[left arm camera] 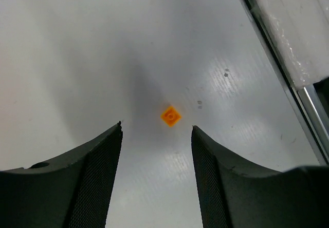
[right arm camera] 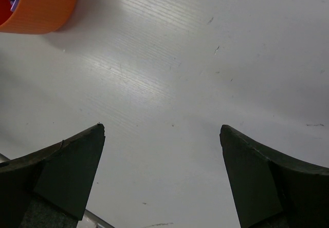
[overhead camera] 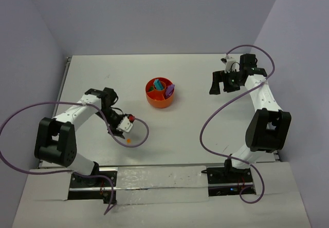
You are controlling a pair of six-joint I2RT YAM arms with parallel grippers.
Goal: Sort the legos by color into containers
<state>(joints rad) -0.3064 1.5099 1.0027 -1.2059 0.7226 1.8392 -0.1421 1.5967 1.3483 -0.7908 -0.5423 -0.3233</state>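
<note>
**Top external view: one tiny orange brick lies loose, well apart from the bowl**

The round orange plastic bowl (overhead camera: 160,101), divided into wedge compartments, stands on the white table (overhead camera: 190,74). A teal block (overhead camera: 158,84) and a purple block (overhead camera: 169,90) stick up out of its compartments, and a red compartment floor or piece shows on its left side; which one cannot be told.

A tiny flat orange plastic brick (overhead camera: 128,140) lies on the table to the near left of the bowl, well apart from it. The left gripper (overhead camera: 125,129) hangs just on the bowl's side of that brick. In the left wrist view its jaws stand moderately apart with nothing between them, and the brick (left arm camera: 170,116) lies just ahead of the fingertips, untouched.

The right gripper (overhead camera: 220,86) hovers to the right of the bowl, well apart from it, its jaws spread wide and empty. The right wrist view shows the bowl's wall (right arm camera: 38,10) at the upper left corner.
</note>
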